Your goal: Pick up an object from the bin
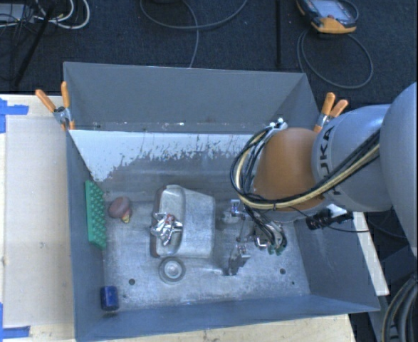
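Dark floor [109,41] with looped cables behind grey metal bin [194,112]. Tool [235,237] low over bin floor, right of centre, just beside right edge of pale grey flat rectangular sheet [198,223]. Arm's orange cover and cables overhang tool: how far open cannot tell, no thing seen in its hold. Shiny crumpled metal piece [166,228] on sheet, round silver cap [171,269] below. Green studded strip [95,212] against left wall, brownish pebble [118,206] beside. Small blue block [109,298] in near-left corner.
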Tool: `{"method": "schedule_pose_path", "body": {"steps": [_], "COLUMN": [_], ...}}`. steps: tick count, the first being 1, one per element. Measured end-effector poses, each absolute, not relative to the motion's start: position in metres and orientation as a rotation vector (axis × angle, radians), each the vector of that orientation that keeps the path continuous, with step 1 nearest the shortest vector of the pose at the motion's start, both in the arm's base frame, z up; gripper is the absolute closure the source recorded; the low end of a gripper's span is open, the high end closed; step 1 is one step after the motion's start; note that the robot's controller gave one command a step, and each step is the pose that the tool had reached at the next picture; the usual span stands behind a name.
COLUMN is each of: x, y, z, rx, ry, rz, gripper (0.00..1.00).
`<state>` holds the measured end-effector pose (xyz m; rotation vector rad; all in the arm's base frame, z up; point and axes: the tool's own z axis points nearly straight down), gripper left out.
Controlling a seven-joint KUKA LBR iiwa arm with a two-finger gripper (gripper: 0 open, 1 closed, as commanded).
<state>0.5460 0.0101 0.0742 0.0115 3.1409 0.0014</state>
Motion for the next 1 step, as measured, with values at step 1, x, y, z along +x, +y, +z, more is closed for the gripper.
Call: {"method": "schedule_pose_path", "body": {"steps": [1], "x": [0.5572], "y": [0.0984], "z": [0.0723], "rx": [-0.340], "ry": [3.120], "rz": [-0.001], "gripper": [0.00]}}
